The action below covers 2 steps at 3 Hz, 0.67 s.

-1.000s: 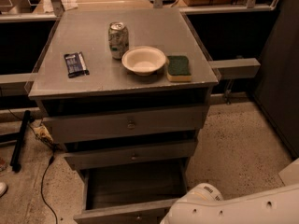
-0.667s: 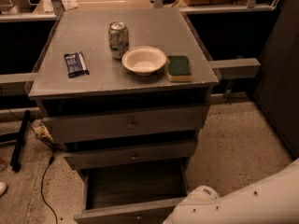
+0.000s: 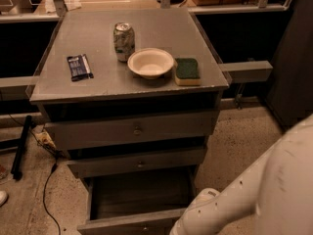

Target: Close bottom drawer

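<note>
The bottom drawer [image 3: 139, 194] of the grey cabinet is pulled out, and its deep, dark inside is empty. Its flat grey front [image 3: 128, 223] lies at the lower edge of the view. The middle drawer front [image 3: 139, 163] and the top drawer front [image 3: 134, 129] are pushed in, each with a small round knob. My white arm [image 3: 254, 190] fills the lower right, and its rounded end [image 3: 198, 212] sits just right of the open drawer's front corner. My gripper is out of view below the frame.
On the cabinet top [image 3: 98, 87] are a drink can [image 3: 123, 41], a white bowl [image 3: 150, 62], a green sponge [image 3: 187, 71] and a dark snack packet [image 3: 79, 66]. A cable [image 3: 46, 195] and a black pole [image 3: 20, 146] lie on the floor to the left. A dark panel [image 3: 293, 58] stands at right.
My arm's large white link has swung further up and into the right side of the view. The drawer stays open by the same amount.
</note>
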Available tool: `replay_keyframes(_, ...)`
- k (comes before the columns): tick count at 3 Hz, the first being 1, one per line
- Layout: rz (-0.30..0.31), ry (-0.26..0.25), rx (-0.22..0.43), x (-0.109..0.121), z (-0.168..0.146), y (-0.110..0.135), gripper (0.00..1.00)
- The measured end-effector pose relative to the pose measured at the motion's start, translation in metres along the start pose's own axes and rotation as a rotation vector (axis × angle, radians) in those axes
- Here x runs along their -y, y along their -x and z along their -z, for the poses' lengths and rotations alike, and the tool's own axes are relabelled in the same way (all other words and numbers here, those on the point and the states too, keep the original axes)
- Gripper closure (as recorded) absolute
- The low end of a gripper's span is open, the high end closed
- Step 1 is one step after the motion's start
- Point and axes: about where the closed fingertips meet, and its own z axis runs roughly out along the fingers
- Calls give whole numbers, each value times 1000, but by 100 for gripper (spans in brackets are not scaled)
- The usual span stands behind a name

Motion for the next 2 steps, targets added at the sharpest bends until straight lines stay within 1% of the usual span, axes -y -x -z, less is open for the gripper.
replay_keyframes(1,-58,-18,-36,31,-25,0,100)
replay_keyframes(2,-64,-18,-41,32,-26,-1,100)
